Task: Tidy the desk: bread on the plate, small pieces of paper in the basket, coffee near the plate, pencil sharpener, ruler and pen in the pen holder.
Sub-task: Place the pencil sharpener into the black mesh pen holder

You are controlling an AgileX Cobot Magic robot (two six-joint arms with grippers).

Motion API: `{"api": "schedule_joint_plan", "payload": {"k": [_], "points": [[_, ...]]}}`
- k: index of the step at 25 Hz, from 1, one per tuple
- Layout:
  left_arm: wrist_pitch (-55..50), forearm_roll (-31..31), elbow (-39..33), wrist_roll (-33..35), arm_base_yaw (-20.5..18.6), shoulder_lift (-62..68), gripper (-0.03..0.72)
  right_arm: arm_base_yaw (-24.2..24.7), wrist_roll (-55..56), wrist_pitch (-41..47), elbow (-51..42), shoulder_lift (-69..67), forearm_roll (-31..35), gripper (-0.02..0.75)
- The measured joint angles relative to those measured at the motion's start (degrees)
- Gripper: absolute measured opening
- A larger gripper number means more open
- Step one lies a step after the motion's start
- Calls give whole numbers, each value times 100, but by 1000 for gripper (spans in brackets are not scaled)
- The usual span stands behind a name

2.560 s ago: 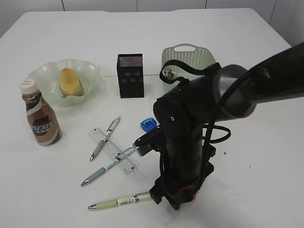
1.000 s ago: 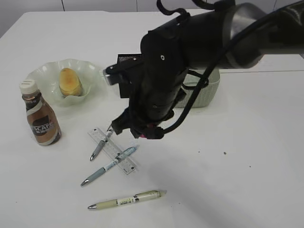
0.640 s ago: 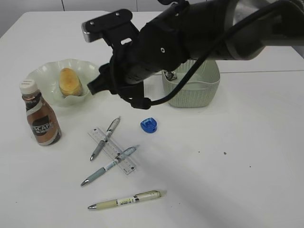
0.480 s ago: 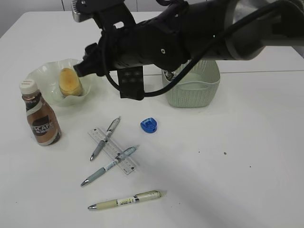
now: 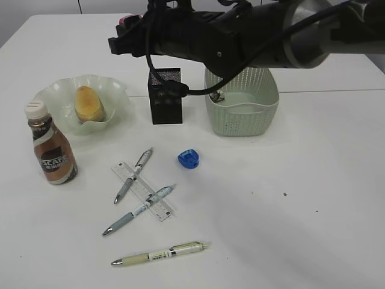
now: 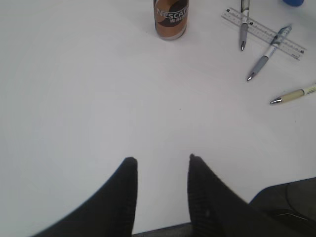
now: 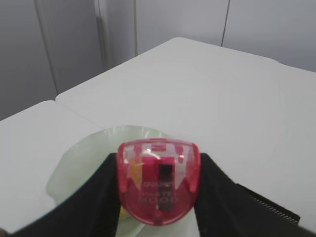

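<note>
My right gripper [image 5: 123, 30] hangs high at the back left, above the pen holder [image 5: 165, 96] and the plate [image 7: 89, 163], shut on a red pencil sharpener [image 7: 159, 187]. A blue pencil sharpener [image 5: 187, 158] lies on the desk [image 5: 289, 229]. The bread [image 5: 88, 103] sits on the plate [image 5: 117, 99], with the coffee [image 5: 51, 147] beside it. The ruler [image 5: 144, 192] lies under two pens [image 5: 133, 176] [image 5: 138, 209]; a third pen [image 5: 161, 253] lies nearer the front. My left gripper [image 6: 160, 160] is open and empty over bare desk.
The green basket [image 5: 243, 111] stands right of the pen holder, and a small crumpled piece [image 5: 218, 95] lies inside it by its left wall. My right arm [image 5: 271, 36] spans the back of the desk above both.
My right arm has swung from low at the front, just right of the pens and ruler, up to the back left, carrying the red sharpener. Nothing else on the desk has moved.
</note>
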State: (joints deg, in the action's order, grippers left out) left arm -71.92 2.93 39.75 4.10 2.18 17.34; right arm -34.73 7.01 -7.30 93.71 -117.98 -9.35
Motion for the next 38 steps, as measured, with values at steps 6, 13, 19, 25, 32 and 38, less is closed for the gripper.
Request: {"api": "schedule_joint_plan", "payload": {"k": [6,13,19,25,32,38], "points": [[11,-11,0,0,0,0,254,170,0,-42,599,-477,21,309],[11,-20,0,0,0,0,254,415,0,-50,800,-764,76,309],[11,-46,0,0,0,0,254,626,0,-40,800,-768,149,309],[54,-91,0,4,0,0,254,626,0,-89,986,-958,149,309],[88,-91,0,4,0,0,254,677,-22,-227,1436,-1443,149,309],[107,-103,0,4,0,0,254,726,-22,-301,1567,-1532,149,309]]}}
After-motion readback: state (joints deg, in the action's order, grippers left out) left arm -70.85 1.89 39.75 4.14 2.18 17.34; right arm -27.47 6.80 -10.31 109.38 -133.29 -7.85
